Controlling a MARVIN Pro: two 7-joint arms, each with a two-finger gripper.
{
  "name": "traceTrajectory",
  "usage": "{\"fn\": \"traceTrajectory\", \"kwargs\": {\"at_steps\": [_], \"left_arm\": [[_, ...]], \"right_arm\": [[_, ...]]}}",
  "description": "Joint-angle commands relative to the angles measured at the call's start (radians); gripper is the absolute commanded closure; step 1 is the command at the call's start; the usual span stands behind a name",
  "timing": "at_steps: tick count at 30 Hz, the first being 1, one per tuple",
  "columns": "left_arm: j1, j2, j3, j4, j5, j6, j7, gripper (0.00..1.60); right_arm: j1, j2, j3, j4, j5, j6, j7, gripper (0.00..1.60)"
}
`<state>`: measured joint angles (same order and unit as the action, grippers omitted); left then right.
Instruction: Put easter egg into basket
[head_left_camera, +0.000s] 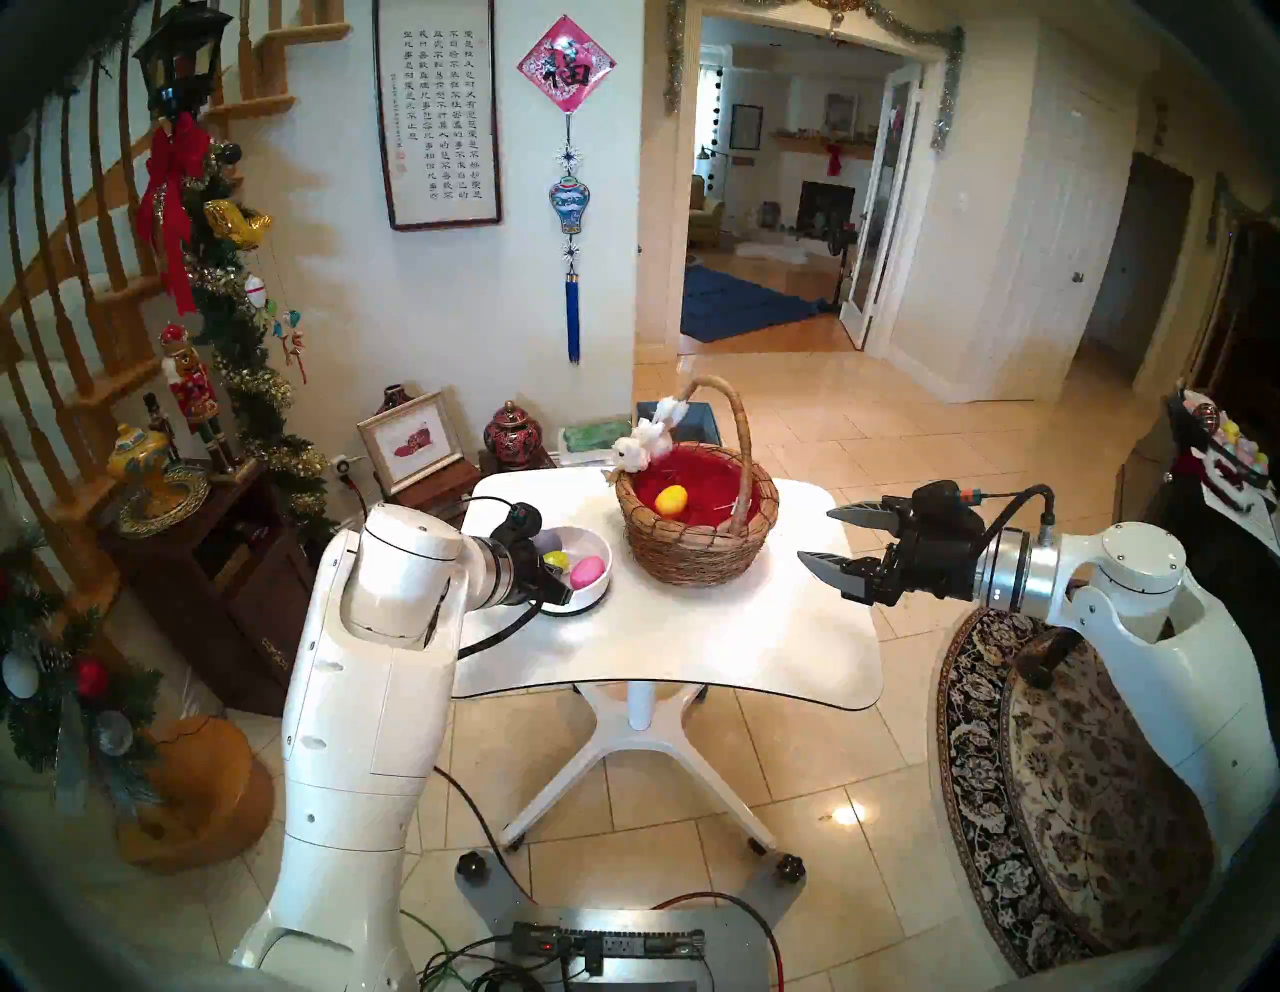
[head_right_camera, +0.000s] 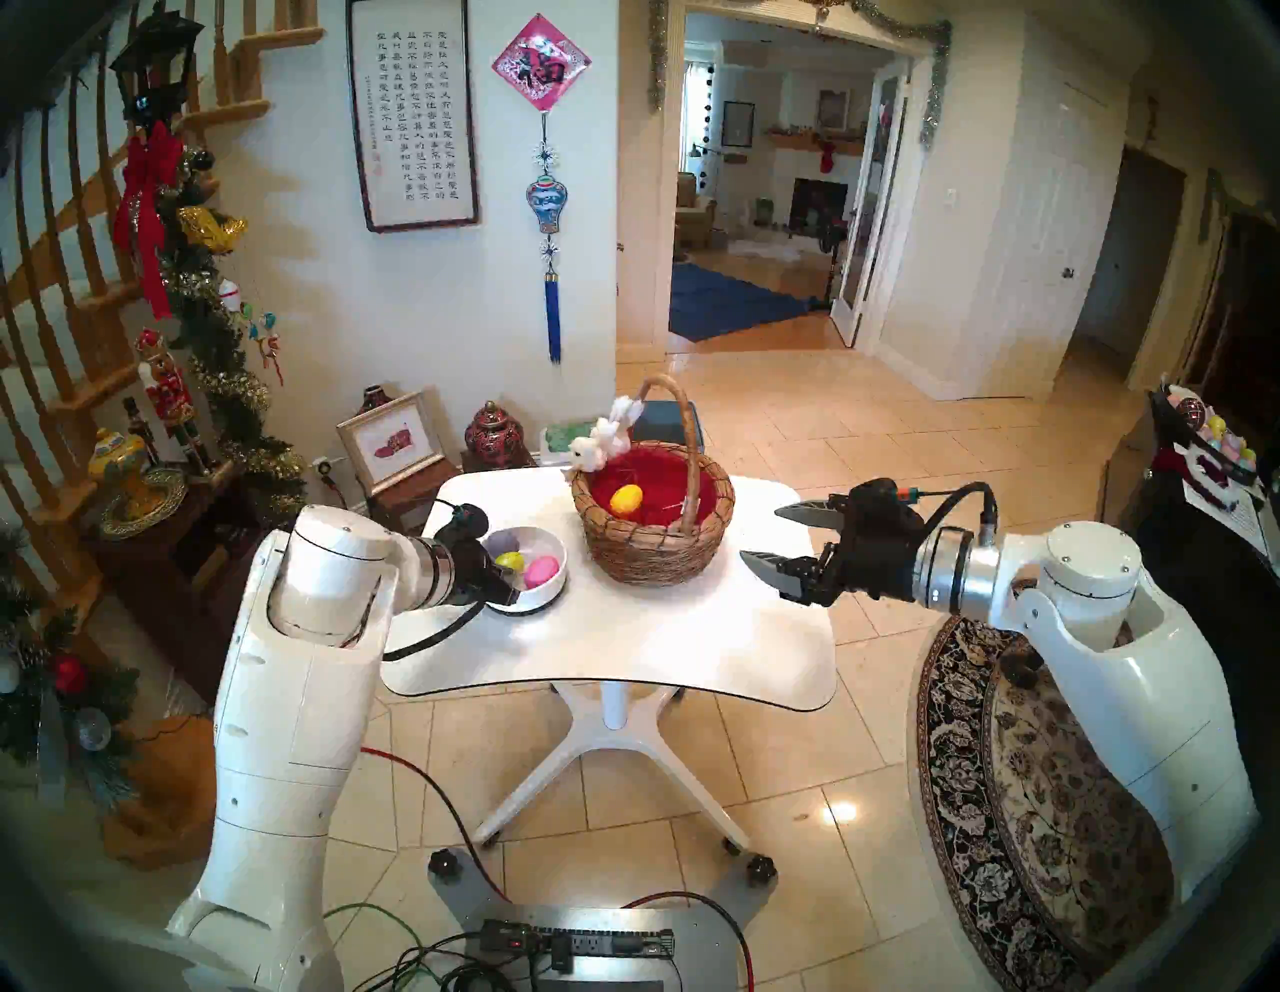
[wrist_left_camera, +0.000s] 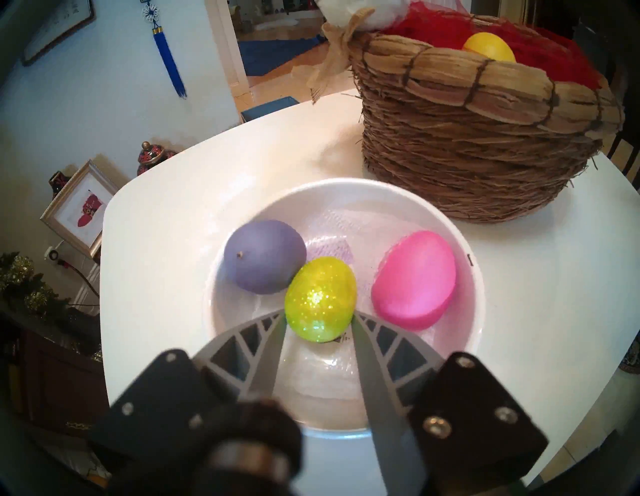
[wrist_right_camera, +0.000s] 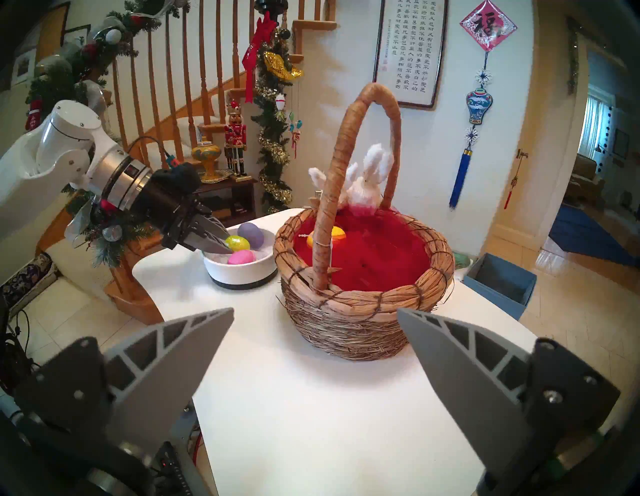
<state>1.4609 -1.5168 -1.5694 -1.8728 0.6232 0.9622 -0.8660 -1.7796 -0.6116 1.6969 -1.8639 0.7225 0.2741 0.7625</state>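
**What the views keep from sight**

From the head, the left gripper (head_left_camera: 554, 578) is mostly lost behind its own wrist, and the purple egg (head_left_camera: 547, 539) shows only as a sliver in the white bowl (head_left_camera: 596, 589). In the right wrist view the basket (wrist_right_camera: 363, 311) handle crosses the yellow egg (wrist_right_camera: 337, 233). The left wrist view crops the plush bunny (wrist_left_camera: 346, 10) at its top edge. Whether the fingers (wrist_left_camera: 273, 346) press the glitter egg (wrist_left_camera: 320, 299) I cannot tell.

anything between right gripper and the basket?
No. Right wrist view shows only bare white table between the open right gripper and the basket.
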Motion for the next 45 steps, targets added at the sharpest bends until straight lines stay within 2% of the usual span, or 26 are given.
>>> {"fn": "traceTrajectory", "kwargs": {"at_steps": [1,10,20,21,24,25,26,27,36,45], "left_arm": [[0.007,0.002,-0.010,-0.063,-0.041,-0.002,-0.103,1.00],[0.023,0.018,-0.030,-0.112,-0.084,-0.002,-0.114,0.99],[0.000,0.045,-0.011,-0.150,-0.140,-0.002,-0.112,0.99],[-0.001,0.048,-0.004,-0.152,-0.152,-0.002,-0.092,0.99],[-0.019,0.053,0.005,-0.155,-0.152,-0.002,-0.112,0.99],[-0.024,0.056,0.013,-0.157,-0.165,-0.002,-0.094,0.99],[-0.034,0.058,0.016,-0.158,-0.161,-0.002,-0.113,0.99],[-0.039,0.058,0.022,-0.159,-0.173,-0.002,-0.095,0.98],[-0.115,0.055,0.066,-0.152,-0.204,-0.002,-0.107,0.96],[-0.183,0.042,0.129,-0.098,-0.214,-0.002,-0.095,0.94]], "right_arm": [[0.000,0.003,0.005,-0.001,-0.001,-0.002,0.001,0.00],[0.000,0.004,0.005,-0.001,-0.001,-0.002,0.001,0.00],[0.000,0.004,0.005,-0.001,0.000,-0.002,0.000,0.00],[0.001,0.004,0.004,-0.001,0.000,-0.002,0.000,0.00],[0.000,0.004,0.004,-0.001,0.000,-0.002,0.000,0.00],[0.000,0.004,0.004,-0.001,0.000,-0.002,0.000,0.00],[0.000,0.004,0.004,-0.001,0.000,-0.002,0.000,0.00],[0.000,0.004,0.004,-0.001,0.000,-0.002,0.000,0.00],[0.001,0.005,0.004,-0.001,0.001,-0.002,-0.001,0.00],[0.000,0.005,0.004,-0.001,0.001,-0.003,-0.001,0.00]]}}
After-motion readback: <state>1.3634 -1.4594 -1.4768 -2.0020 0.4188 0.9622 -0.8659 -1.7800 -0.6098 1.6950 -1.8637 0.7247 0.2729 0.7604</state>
